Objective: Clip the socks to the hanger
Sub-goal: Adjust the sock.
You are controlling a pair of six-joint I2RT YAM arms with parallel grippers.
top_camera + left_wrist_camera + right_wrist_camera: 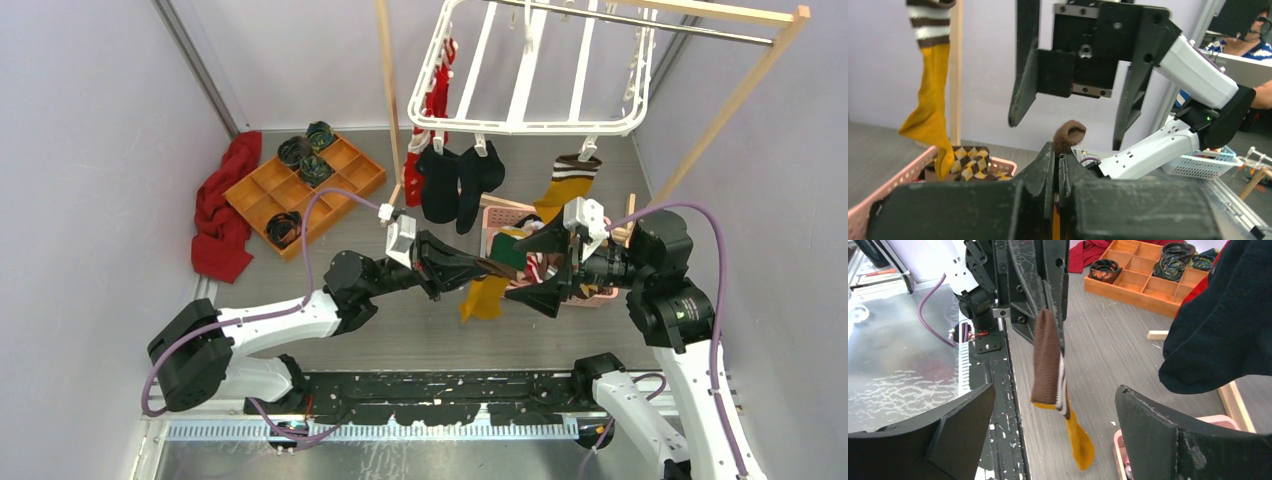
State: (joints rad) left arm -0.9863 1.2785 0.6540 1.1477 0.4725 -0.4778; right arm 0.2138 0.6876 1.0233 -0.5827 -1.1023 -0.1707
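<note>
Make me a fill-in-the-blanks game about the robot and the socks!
1. The left gripper pinches a brown-topped ___ sock.
2. The right gripper has its jaws ___.
3. Two ___ socks hang side by side on the white hanger.
4. The basket is coloured ___.
Missing words: yellow, open, black, pink.

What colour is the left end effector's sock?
The sock is mustard-yellow with a brown cuff; right wrist view.

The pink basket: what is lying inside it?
Inside the pink basket lies a brown and cream argyle sock. A dark green one and a red-and-white striped one lie there too.
</note>
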